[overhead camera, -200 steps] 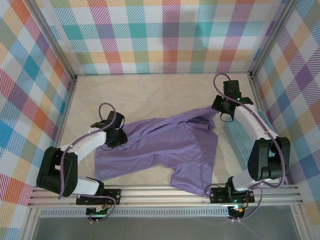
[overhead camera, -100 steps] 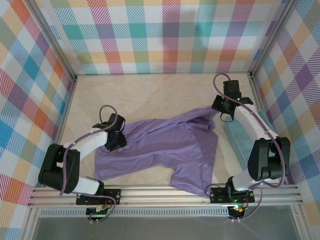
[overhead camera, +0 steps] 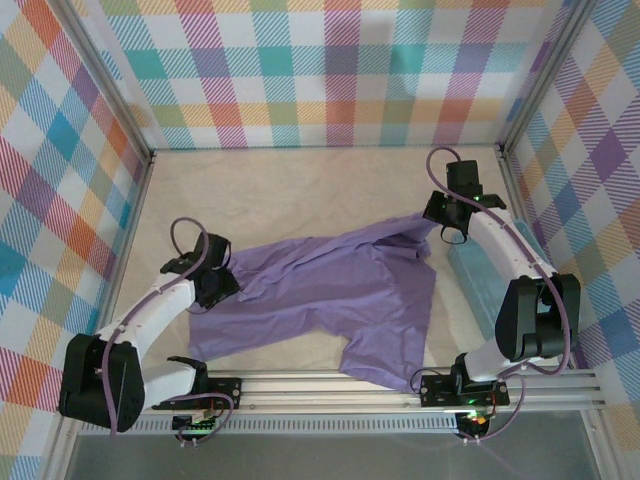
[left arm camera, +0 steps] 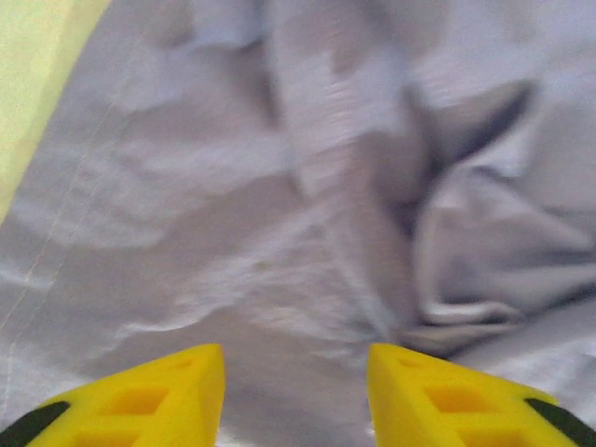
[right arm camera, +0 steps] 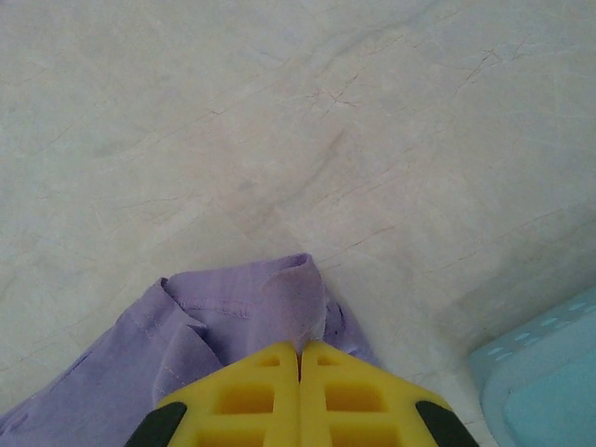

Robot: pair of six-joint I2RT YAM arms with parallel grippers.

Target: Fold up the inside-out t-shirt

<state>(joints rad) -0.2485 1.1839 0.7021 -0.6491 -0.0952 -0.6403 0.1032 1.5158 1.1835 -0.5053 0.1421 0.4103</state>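
The inside-out t-shirt (overhead camera: 330,290), plain lavender, lies spread and rumpled across the middle of the table. My left gripper (overhead camera: 228,282) hovers at its left edge. In the left wrist view the yellow fingers (left arm camera: 158,391) stand apart over wrinkled t-shirt (left arm camera: 307,214) fabric, nothing between them. My right gripper (overhead camera: 437,222) is at the shirt's far right corner. Seen from the right wrist, its gripper (right arm camera: 300,354) is shut, pinching a hemmed fold of the t-shirt (right arm camera: 242,307) lifted off the table.
A light blue basket (overhead camera: 490,275) lies along the right side under the right arm, its corner (right arm camera: 549,372) close beside the right gripper. Checked walls enclose the table on three sides. A metal rail (overhead camera: 330,385) runs along the near edge.
The left gripper has opened and slid left to the shirt's edge, its arm swinging outward. The right arm and its held corner have not moved.
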